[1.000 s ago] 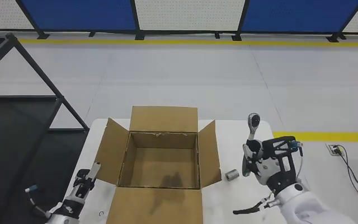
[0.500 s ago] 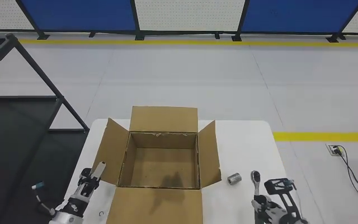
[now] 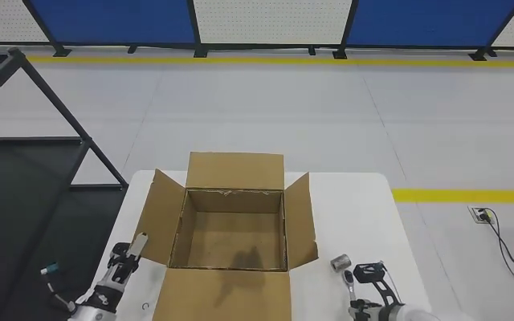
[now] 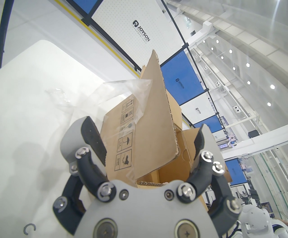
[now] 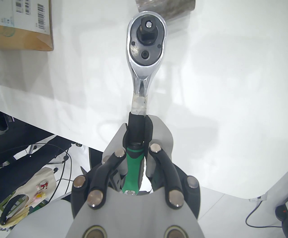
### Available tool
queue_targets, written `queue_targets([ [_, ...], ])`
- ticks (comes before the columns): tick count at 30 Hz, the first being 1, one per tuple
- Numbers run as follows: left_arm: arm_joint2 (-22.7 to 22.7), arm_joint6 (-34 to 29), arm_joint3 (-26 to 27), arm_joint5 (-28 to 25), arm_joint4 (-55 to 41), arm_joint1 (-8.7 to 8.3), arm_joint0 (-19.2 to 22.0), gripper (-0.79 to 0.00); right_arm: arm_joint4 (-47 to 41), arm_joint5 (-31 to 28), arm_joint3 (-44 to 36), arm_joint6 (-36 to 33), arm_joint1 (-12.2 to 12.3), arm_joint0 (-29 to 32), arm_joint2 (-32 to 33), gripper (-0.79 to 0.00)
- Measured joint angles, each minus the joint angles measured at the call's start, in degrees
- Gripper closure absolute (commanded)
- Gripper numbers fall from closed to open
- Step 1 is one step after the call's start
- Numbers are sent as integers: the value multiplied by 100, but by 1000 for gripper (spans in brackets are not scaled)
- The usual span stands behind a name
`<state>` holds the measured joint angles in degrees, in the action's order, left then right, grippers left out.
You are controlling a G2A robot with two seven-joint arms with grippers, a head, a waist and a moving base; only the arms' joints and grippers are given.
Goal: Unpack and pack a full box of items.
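Observation:
An open cardboard box (image 3: 229, 229) stands in the middle of the white table (image 3: 353, 201), flaps spread, its inside bare. My right gripper (image 5: 137, 133) is shut on the black and green handle of a ratchet wrench (image 5: 146, 47). It sits low over the table's front right corner (image 3: 353, 303), with the wrench head (image 3: 348, 278) pointing at a small metal socket (image 3: 340, 262). My left gripper (image 4: 146, 135) is open beside the box's left flap (image 3: 135, 245), nothing between its fingers.
Loose clear packing tape hangs from the box's left flap. A small metal ring (image 4: 29, 228) rests on the table near the left gripper. The socket (image 5: 165, 5) lies just beyond the wrench head.
My right arm has carried the wrench down from beside the box's right flap towards the table's front right corner. The left gripper has barely shifted.

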<state>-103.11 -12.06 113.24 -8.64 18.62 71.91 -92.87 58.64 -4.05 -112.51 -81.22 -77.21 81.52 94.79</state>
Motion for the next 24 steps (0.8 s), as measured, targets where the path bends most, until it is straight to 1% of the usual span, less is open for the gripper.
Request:
queue_targets([
  [6,-7,4,24,18,-3,-5,-17,-785,7,85,141,-62,63,-35,65,0],
  [19,2,63,35,58,-5,-11,-18,-785,5,156,413,-167,174,-308,-128,0],
  [24,6,80,35,64,-24,-12,-20,-785,164,302,513,-117,208,-439,-215,0],
])
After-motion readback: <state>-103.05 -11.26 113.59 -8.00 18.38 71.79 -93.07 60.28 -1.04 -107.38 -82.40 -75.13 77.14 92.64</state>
